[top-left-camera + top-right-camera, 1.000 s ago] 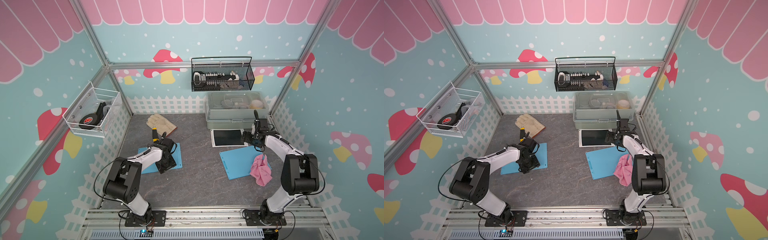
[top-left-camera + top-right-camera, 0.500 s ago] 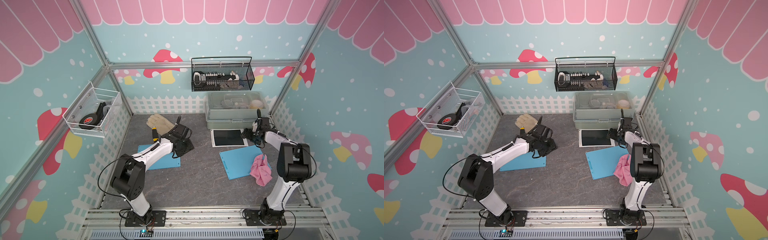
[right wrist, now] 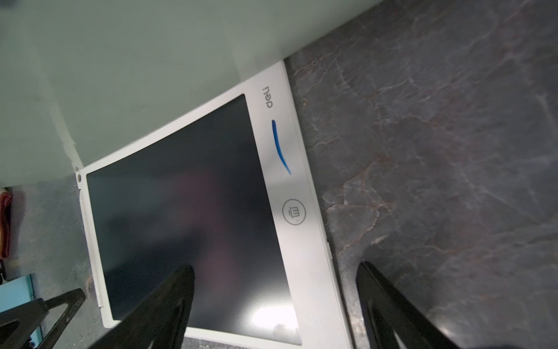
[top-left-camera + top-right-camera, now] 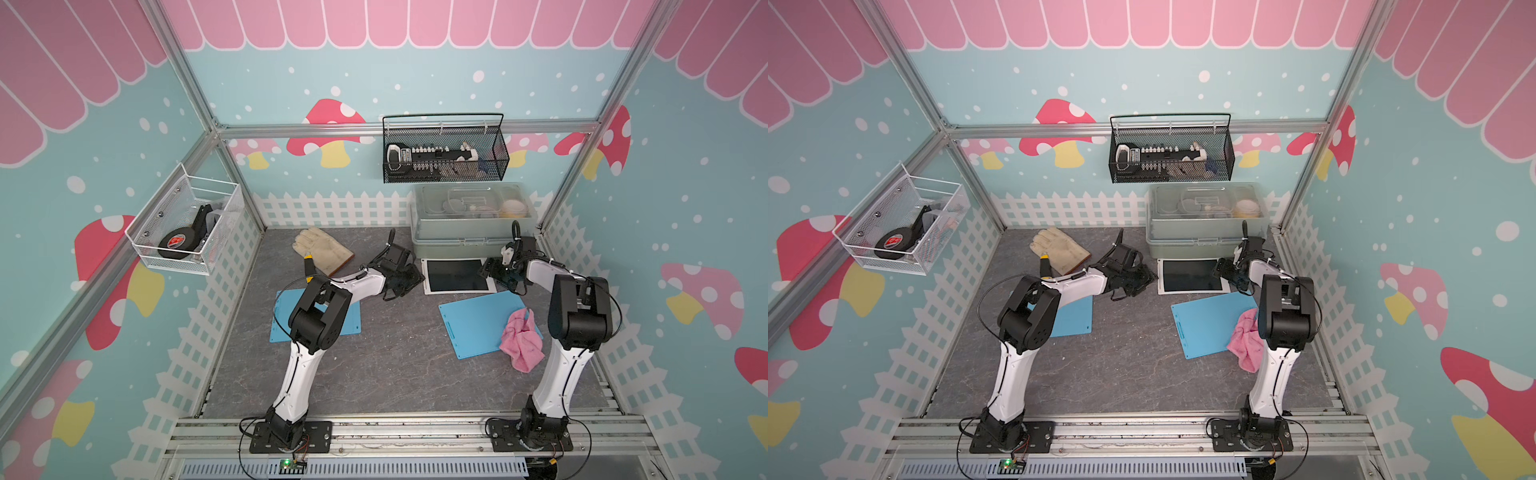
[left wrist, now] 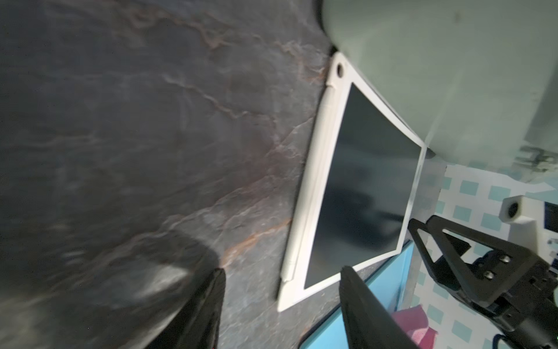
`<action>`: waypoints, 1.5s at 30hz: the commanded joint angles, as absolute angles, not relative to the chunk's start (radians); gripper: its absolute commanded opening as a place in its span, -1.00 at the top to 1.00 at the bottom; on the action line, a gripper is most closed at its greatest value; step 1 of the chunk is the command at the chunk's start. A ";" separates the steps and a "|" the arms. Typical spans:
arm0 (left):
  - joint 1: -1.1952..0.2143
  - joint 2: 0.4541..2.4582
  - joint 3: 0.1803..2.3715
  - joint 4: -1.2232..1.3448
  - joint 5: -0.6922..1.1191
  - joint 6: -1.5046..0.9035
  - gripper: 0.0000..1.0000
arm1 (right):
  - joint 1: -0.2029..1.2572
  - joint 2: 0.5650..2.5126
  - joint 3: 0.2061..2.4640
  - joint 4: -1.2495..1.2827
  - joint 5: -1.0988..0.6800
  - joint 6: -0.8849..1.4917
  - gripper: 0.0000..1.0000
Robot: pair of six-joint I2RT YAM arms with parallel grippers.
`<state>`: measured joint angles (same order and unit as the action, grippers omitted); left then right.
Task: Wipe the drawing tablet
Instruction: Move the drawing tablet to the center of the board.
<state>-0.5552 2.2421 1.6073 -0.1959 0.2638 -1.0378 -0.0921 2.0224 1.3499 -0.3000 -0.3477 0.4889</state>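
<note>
Taking the back wall as twelve o'clock, the drawing tablet lay flat on the dark stone-patterned table at about one o'clock from its middle. Its far edge sat just against the grey-green lidded box at its twelve o'clock. The left gripper sat low at the tablet's nine o'clock, just beside its white frame. In the left wrist view its two black fingers stood spread apart with only bare table and the tablet's corner between them, holding nothing. The right gripper was at the tablet's three o'clock. In the right wrist view its fingers were likewise parted and empty, one above the dark screen and one above the table, with the white margin between them; whether they touched it could not be told. That margin carried a blue streak between the maker's logo and a round bin-icon button. The pink cloth lay crumpled at the tablet's five o'clock, well apart from both grippers, half on a blue mat. A second blue mat lay at eight o'clock, partly behind the left arm, and a pale work glove at ten o'clock.
</note>
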 commanded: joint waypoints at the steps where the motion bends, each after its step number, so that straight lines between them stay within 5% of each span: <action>1: -0.572 2.294 1.661 -0.176 0.279 -1.062 -0.21 | -0.089 2.069 1.359 -0.327 -0.404 0.491 -0.70; 14: -0.578 2.316 1.608 -0.154 0.253 -1.096 -0.18 | -0.014 2.078 1.383 -0.356 -0.476 0.466 -0.63; 45: -0.512 1.604 0.903 -0.264 0.114 -1.069 -0.09 | 0.354 1.870 1.233 -0.388 -0.469 0.605 -0.60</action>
